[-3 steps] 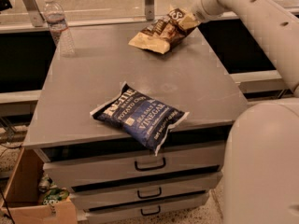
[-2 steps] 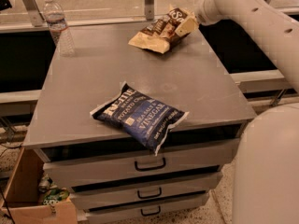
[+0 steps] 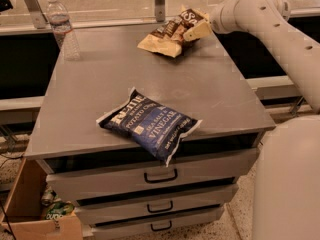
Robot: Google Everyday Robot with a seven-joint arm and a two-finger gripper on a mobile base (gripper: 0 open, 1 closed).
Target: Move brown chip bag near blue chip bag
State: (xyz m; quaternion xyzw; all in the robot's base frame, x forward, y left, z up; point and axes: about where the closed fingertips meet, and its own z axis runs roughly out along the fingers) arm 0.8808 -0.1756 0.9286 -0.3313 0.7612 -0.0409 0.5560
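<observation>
Pincer (image 3: 194, 30) lower, gripping crinkled brown chip bag (image 3: 161, 38)

Smooth matt grey metal for the bench (image 3: 100, 79). Crinkled glossy film for the brown chip bag (image 3: 165, 36), smoother sheen for the blue chip bag (image 3: 150, 124). Clear ribbed plastic for the bottle (image 3: 62, 26). Matt tan plastic for the gripper (image 3: 196, 30), at the brown chip bag, bench's far side.

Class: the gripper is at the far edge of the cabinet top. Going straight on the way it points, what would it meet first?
The brown chip bag: the gripper is right against it, pointing into it, though exact contact is hard to judge.
</observation>
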